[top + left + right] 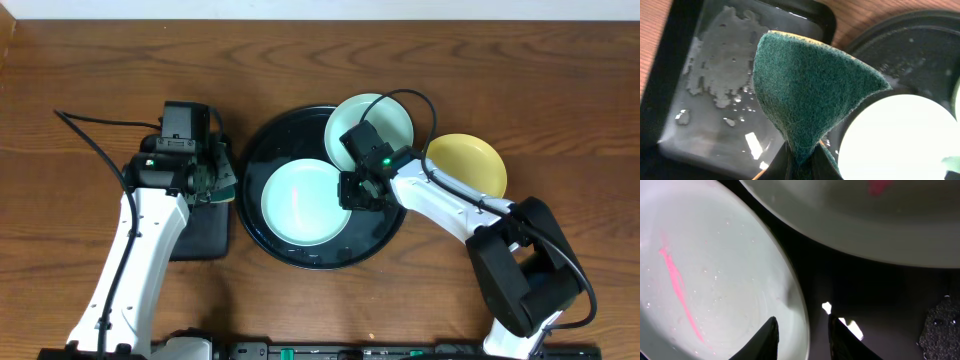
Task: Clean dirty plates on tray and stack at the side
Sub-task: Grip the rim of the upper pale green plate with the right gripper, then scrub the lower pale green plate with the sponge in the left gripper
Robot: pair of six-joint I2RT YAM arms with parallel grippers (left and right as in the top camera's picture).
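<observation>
Wood counter point(80, 60), black tray point(275, 135) centre. Streaked mint plate point(300, 200) in tray, just left of right claw point(802, 322), spread astride its rim. Left claw point(213, 180) pinches sponge point(810, 85), beside tray.

You find no text, label, brand, number or sign that can be read in any of the three views
</observation>
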